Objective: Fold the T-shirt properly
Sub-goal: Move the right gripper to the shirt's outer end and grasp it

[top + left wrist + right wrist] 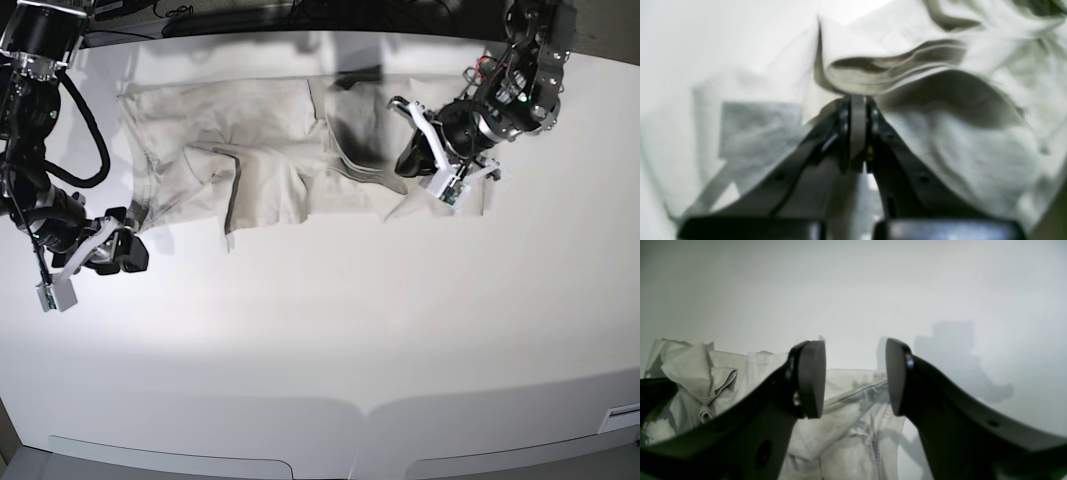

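The T-shirt [260,150], pale beige-grey and wrinkled, lies spread along the far edge of the white worktop [330,340], stretching from near the far left corner toward the far right in the base view, with several folds and creases across it and a raised, bunched portion toward its right end. The left gripper [412,158], on the right side of the base view, sits over that right end of the garment; in the left wrist view its jaws are clenched together on a thin fold of the T-shirt [940,133], which rises just beyond the fingertips as a stack of layered hem edges. The fabric around the left gripper [858,100] drapes down on both sides, and the gripper's shadow falls on the T-shirt to the left. The right gripper [122,250], on the left side of the base view, stands over bare worktop just in front of the shirt's left end, apart from the fabric. In the right wrist view the right gripper [856,376] has its jaws spread wide with nothing between the pads [811,378]; beyond them the T-shirt [846,413] shows a stitched hem and a crumpled part at the left, and the worktop [873,290] carries the arm's shadow at the right.
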Available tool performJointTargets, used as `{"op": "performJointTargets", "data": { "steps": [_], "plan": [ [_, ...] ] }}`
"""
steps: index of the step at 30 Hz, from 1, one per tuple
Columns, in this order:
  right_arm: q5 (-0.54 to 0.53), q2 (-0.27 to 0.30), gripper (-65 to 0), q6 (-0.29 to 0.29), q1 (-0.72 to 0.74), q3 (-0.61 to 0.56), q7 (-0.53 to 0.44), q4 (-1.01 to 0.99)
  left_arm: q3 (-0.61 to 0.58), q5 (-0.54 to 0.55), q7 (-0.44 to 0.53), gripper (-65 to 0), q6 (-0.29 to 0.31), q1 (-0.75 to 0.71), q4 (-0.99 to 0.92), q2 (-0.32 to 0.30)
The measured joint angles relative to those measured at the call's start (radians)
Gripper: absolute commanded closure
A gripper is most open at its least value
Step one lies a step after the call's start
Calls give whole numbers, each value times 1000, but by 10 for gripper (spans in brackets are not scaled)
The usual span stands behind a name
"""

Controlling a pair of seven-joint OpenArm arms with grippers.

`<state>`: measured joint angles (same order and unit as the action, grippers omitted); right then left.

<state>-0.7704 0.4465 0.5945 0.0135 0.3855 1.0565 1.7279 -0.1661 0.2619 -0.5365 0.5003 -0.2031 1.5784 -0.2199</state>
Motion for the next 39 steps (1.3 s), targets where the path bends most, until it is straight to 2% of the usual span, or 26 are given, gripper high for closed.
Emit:
{"op": "performJointTargets", "data": {
  "steps": [3,7,12,15,22,27,31,32,34,36,37,39],
  "plan": [
    [0,0,-295,0,0,0,0,0,-4,-24,31,0,4,34,-68,39],
    [0,0,-295,0,0,0,0,0,-5,-58,10,0,-1,77,-89,91],
    [-2,0,-295,0,0,0,0,0,-4,-63,-119,0,-2,139,-93,174],
    [1,0,-295,0,0,0,0,0,-5,-61,-154,0,23,165,-93,229],
    [1,0,-295,0,0,0,0,0,-4,-66,-179,0,27,212,-93,328],
    [-1,3,-295,0,-3,2,99,0,-5,-89,-283,0,33,229,-93,315],
    [-3,57,-295,1,-60,11,150,2,-4,-90,-306,0,31,237,-55,258],
    [-3,72,-295,1,-83,18,150,2,-4,-90,-306,-22,31,237,-42,242],
    [4,89,-295,0,-124,43,157,2,-4,-89,-327,-178,32,237,-16,215],
    [0,96,-295,-31,-163,81,157,2,-4,-89,-333,-303,33,236,5,185],
    [-2,96,-295,-37,-179,106,156,2,-4,-85,-345,-335,29,237,16,171],
    [-27,97,-295,-42,-207,156,153,2,-4,-50,-362,-345,13,238,27,134]
  ]
}}
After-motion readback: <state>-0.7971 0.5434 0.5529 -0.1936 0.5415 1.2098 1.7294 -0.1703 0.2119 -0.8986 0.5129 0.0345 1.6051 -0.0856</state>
